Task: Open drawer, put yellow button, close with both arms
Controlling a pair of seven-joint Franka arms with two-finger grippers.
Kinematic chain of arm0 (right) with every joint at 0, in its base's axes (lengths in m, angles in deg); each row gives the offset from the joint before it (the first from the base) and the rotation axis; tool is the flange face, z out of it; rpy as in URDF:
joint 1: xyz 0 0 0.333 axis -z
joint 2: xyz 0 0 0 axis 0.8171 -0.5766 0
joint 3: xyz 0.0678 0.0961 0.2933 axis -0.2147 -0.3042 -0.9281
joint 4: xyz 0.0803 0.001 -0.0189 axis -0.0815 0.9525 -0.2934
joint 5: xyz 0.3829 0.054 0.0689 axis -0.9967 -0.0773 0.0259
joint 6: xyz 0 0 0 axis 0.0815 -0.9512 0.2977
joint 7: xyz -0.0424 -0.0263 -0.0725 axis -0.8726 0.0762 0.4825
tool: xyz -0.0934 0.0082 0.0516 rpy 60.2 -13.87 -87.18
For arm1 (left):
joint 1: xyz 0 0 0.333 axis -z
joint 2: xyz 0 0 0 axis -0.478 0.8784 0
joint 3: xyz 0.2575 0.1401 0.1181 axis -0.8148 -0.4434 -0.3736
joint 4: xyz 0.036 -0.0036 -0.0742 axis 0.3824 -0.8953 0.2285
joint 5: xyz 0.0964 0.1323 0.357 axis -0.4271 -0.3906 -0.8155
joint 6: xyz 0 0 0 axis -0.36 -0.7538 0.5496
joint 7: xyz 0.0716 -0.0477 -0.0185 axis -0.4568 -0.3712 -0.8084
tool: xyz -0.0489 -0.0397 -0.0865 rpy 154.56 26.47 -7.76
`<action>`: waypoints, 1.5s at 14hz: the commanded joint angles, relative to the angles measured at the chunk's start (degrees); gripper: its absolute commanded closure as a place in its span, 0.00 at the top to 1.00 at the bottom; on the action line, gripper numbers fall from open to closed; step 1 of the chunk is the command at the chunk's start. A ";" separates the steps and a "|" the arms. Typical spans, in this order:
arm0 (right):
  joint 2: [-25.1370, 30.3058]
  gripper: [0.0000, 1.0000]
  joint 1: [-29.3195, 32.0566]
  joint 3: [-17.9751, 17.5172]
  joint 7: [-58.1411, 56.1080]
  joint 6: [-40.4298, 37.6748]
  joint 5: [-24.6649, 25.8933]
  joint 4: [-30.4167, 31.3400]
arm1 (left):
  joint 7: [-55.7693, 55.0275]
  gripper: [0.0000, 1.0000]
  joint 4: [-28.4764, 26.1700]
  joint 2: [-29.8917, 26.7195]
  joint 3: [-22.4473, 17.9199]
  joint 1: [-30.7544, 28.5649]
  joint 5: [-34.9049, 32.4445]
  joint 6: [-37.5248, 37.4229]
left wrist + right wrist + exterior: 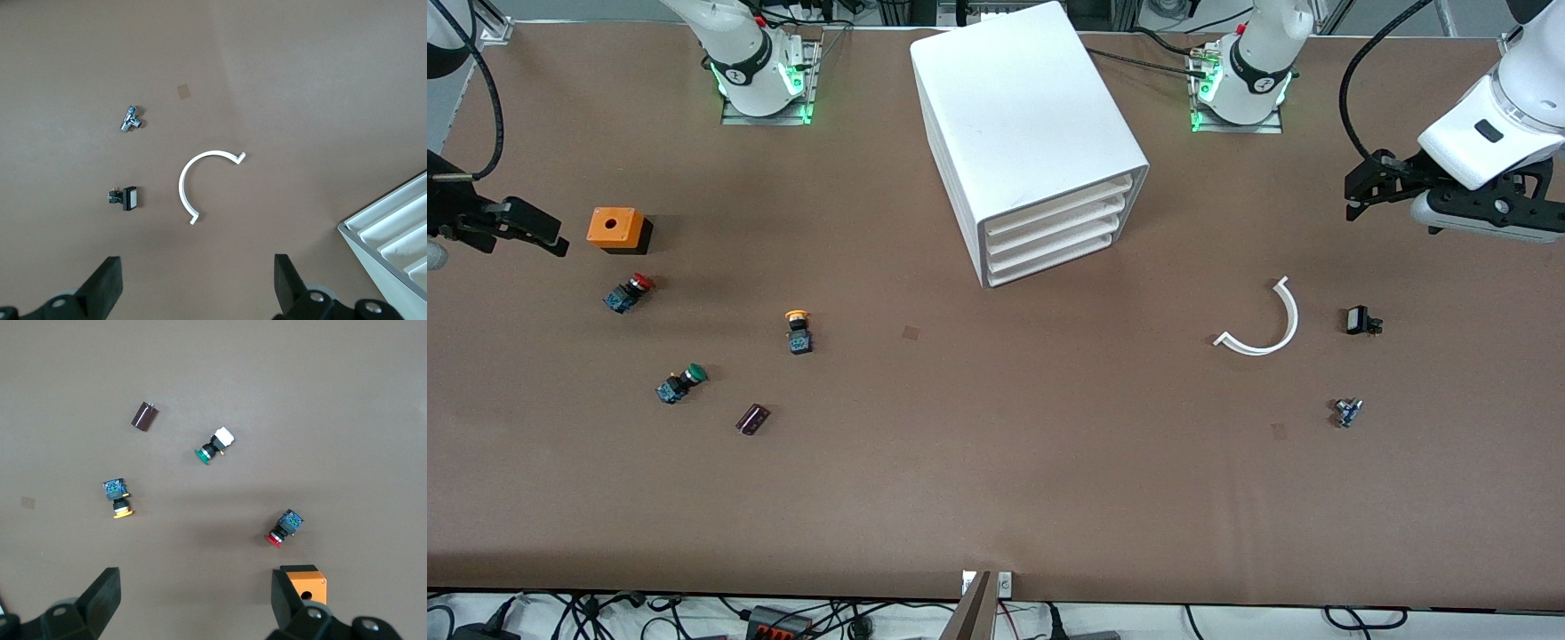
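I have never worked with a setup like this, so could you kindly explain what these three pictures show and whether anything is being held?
Two white robot arms stand at a brown table. The large picture looks down from across the table; the other two come from cameras on each arm's wrist, looking past its own fingers.

The left end effector hangs open over a curved white strip and two small parts. The right end effector hangs open over the yellow button, a red button, a green button, a dark cylinder and an orange box.

Between them stands a white cabinet; its top drawer is shut. Nothing is held.
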 commanded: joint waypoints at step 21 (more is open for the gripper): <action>-4.17 1.00 -4.66 -0.57 0.25 -1.59 -0.15 0.54 | 1.45 1.00 0.91 0.98 1.98 0.16 6.00 -16.17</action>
